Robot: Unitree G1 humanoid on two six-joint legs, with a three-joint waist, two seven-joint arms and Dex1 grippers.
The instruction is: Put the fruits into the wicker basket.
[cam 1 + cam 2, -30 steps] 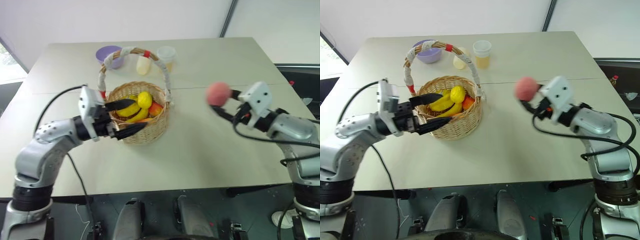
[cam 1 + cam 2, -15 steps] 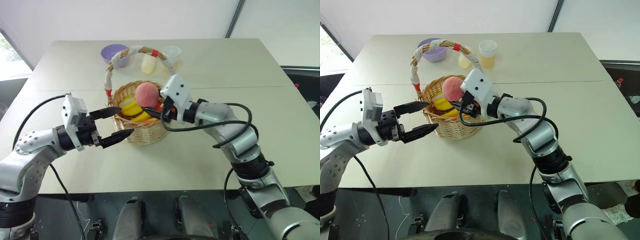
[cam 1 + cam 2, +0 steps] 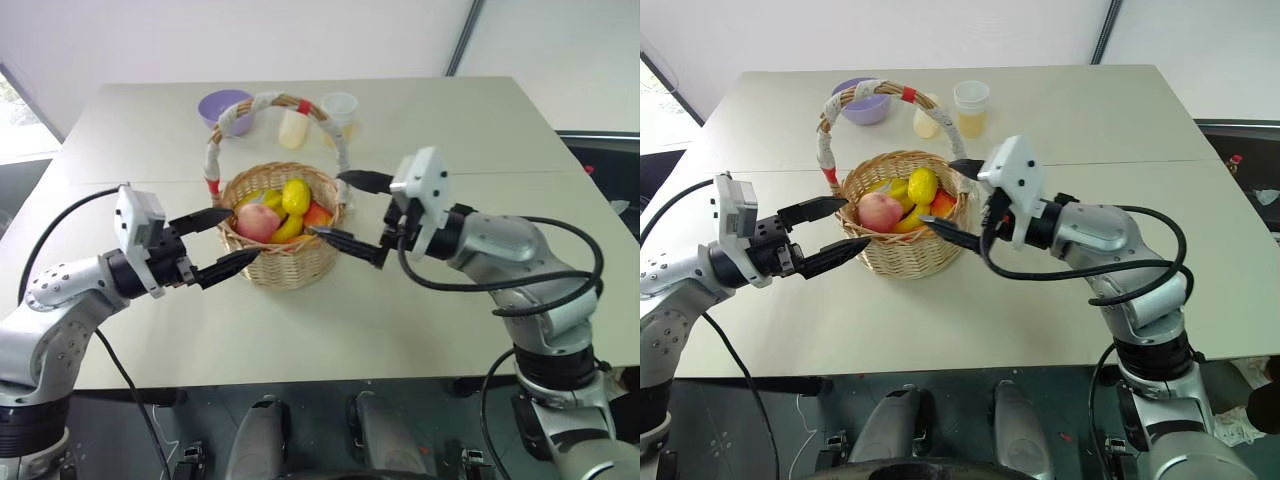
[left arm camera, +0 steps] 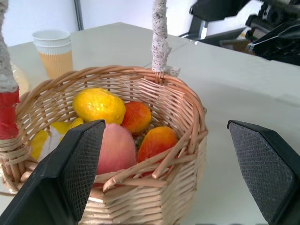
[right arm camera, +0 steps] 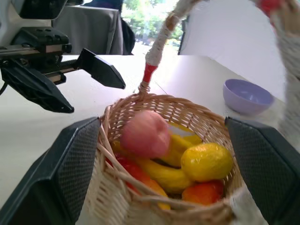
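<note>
The wicker basket stands mid-table, its cloth-wrapped handle arching over it. Inside lie the pink peach, the yellow lemon-like fruit, a red-orange fruit and yellow bananas. My left gripper is open, level, just left of the basket's wall, holding nothing. Open and empty too, my right gripper is at the basket's right rim, fingers spread wide. The left wrist view shows the peach and lemon in the basket. From the right wrist I see the peach resting on the bananas.
Behind the basket stand a purple bowl, a paper cup and a pale yellow object. Bare tabletop stretches to the right and front of the basket. The table's front edge runs just below my arms.
My right gripper brought the peach from the right side over the basket, opened and let it go; the peach now lies in the basket. The left gripper stayed open beside the basket.
</note>
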